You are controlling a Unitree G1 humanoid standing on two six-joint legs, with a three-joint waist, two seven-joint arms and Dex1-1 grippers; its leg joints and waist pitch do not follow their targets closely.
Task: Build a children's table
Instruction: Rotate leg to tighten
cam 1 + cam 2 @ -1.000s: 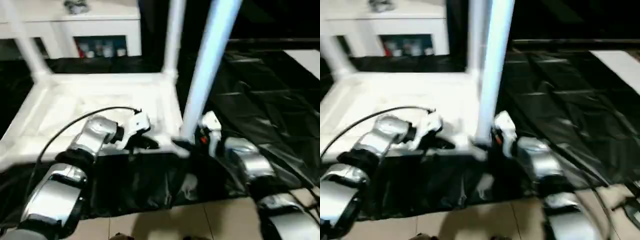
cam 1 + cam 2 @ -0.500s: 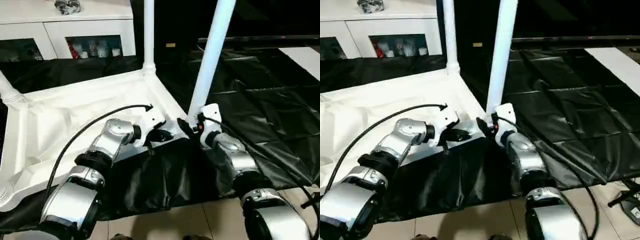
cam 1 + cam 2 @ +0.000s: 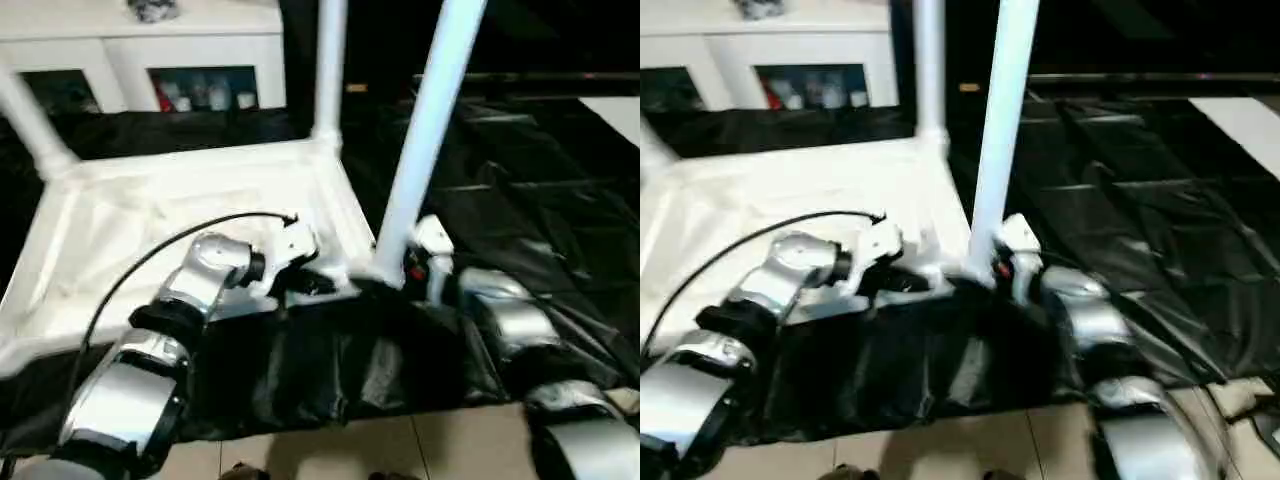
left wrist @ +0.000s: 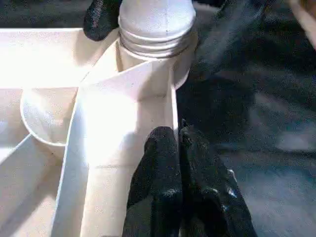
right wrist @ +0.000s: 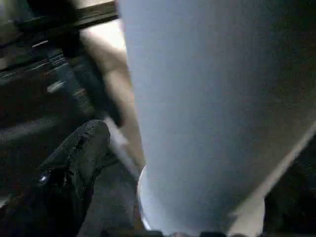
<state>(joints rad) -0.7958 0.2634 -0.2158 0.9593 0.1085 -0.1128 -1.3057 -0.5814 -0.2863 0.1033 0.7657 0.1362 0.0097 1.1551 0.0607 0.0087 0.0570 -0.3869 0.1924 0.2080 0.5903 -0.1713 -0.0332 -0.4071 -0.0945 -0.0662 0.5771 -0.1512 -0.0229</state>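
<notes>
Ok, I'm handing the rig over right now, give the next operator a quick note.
Left gripper: shut, fingers pressed on the tabletop rim near the front corner socket.
Right gripper: at the base of the near leg; its fingers straddle the leg.
Tabletop lies upside down on black sheeting.
Done: four legs stand in sockets, near one showing thread.
Left: check the near leg is seated.

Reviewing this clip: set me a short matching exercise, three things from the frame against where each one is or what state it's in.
Things:
1. left gripper
2. nearest table leg
3. white cabinet

States or places:
A. behind the table, glass doors
B. shut on the tabletop rim
C. upright in the near corner socket, beside the right gripper

Pairs: 1-B, 2-C, 3-A
</notes>
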